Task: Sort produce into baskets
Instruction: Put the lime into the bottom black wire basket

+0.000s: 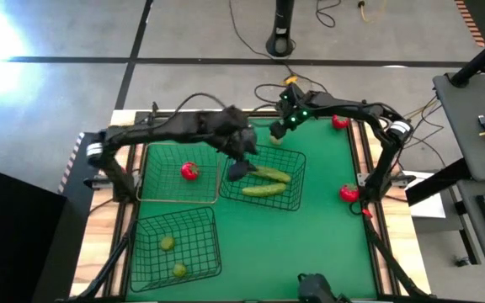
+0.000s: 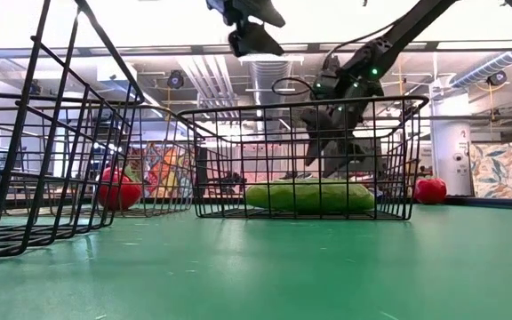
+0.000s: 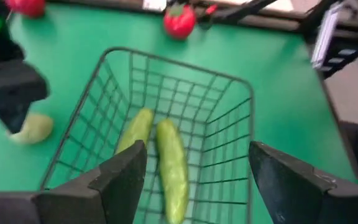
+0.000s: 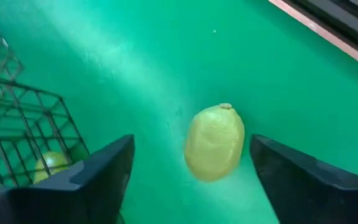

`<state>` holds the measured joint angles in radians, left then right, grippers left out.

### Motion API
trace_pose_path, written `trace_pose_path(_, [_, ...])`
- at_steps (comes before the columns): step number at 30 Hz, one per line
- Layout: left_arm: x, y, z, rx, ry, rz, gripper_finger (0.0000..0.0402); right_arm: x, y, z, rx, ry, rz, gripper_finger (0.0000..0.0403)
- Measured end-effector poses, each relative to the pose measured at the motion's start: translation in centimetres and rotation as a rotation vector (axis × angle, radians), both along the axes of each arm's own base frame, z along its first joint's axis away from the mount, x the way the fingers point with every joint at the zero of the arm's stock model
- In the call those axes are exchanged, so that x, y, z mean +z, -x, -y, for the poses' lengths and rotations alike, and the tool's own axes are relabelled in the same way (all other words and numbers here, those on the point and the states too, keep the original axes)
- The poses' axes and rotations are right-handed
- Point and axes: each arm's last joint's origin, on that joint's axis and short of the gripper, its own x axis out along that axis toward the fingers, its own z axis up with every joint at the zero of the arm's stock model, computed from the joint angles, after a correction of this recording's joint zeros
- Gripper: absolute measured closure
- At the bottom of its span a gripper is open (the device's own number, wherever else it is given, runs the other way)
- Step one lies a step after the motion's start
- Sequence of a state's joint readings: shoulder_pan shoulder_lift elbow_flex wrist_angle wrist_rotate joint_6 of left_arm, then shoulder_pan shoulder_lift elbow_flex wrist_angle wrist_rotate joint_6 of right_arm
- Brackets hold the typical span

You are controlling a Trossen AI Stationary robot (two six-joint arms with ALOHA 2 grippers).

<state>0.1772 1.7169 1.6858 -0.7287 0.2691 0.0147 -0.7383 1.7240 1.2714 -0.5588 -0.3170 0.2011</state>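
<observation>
While the left gripper (image 1: 241,166) hangs over the middle basket (image 1: 295,181), the high view shows two cucumbers (image 1: 264,182) lying inside it, a tomato (image 1: 189,171) in the pale basket (image 1: 146,177), two yellow-green fruits (image 1: 173,257) in the near basket (image 1: 206,252), and two tomatoes (image 1: 349,193) loose on the table (image 1: 327,244). Low view: cucumbers on the basket floor. Left wrist: fingers spread wide above the cucumbers, empty. Right wrist: the right gripper (image 4: 188,171) is open around a pale lemon-like fruit (image 4: 214,142), seemingly not touching it.
</observation>
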Motion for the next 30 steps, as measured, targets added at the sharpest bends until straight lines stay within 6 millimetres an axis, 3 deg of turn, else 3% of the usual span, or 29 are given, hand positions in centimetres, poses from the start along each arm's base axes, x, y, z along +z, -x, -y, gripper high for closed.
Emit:
trace_pose_path(5, [-0.5, 2.6, 1.1, -0.006, -0.010, 0.132, 0.0137, -0.2, -1.0, 0.6, -0.131, -0.086, -0.038, 0.0066])
trace_pose_path(12, [-2.7, 5.9, 1.8, 0.058, 0.005, 0.167, 0.0137, -1.0, -2.6, 1.9, -0.202, -0.214, -0.179, 0.0082])
trace_pose_path(20, [-6.1, 7.4, 4.2, -0.014, 0.004, 0.327, 0.0137, -3.3, -3.4, 2.4, -0.318, -0.326, -0.313, 0.0095])
trace_pose_path(26, [-7.9, 9.0, 6.1, -0.087, -0.002, 0.291, 0.0137, -3.5, -4.1, 1.7, -0.367, -0.354, -0.321, 0.0111])
trace_pose_path(30, [-8.8, 9.7, 7.3, -0.121, -0.008, 0.322, 0.0137, -3.5, -4.6, 1.4, -0.372, -0.349, -0.303, 0.0142])
